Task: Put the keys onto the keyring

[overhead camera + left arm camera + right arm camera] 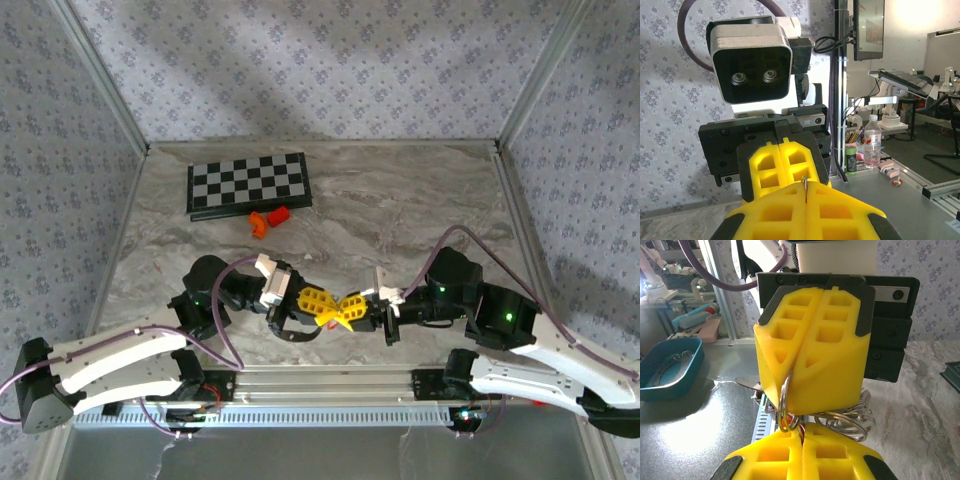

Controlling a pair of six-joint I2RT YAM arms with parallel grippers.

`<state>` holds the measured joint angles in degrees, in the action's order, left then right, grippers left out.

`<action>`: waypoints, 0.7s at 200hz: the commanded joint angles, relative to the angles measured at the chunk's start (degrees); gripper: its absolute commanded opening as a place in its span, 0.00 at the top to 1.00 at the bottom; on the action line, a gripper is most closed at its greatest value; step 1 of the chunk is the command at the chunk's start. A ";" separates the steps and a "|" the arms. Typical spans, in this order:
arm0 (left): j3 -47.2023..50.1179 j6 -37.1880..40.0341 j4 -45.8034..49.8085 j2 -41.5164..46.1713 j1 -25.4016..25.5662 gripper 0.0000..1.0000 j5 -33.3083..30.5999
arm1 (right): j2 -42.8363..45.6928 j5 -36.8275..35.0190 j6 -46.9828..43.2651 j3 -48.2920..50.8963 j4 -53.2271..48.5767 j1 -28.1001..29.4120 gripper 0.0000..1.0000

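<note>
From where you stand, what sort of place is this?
Probably a robotics lab: a walled-in test table, a monitor mounted overhead, and a grey workbench with a water bottle beyond.

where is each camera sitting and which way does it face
Top external: above and behind the arm bases, looking down on the table; both arms show.
Left wrist: on the left arm, looking past the left end effector at the right end effector.
Right wrist: on the right arm, the reverse.
Shared: both wrist views show the two end effectors, meeting at the wire ring.
</note>
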<state>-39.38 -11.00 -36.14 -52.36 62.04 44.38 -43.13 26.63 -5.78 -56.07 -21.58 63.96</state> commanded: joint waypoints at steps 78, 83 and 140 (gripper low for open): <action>-2.03 3.76 1.79 2.09 1.59 1.00 -2.98 | 1.25 -3.09 0.33 0.43 4.85 -0.97 0.80; -1.94 4.47 2.74 2.40 1.60 1.00 -4.27 | 2.05 -4.00 0.34 0.79 5.06 -0.86 0.76; -0.53 6.15 3.88 2.96 1.64 1.00 -9.05 | 6.87 -10.77 -0.70 5.04 10.24 0.15 0.72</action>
<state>-39.40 -6.44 -31.79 -49.93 63.13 36.97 -37.52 19.86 -5.80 -52.51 -16.27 63.59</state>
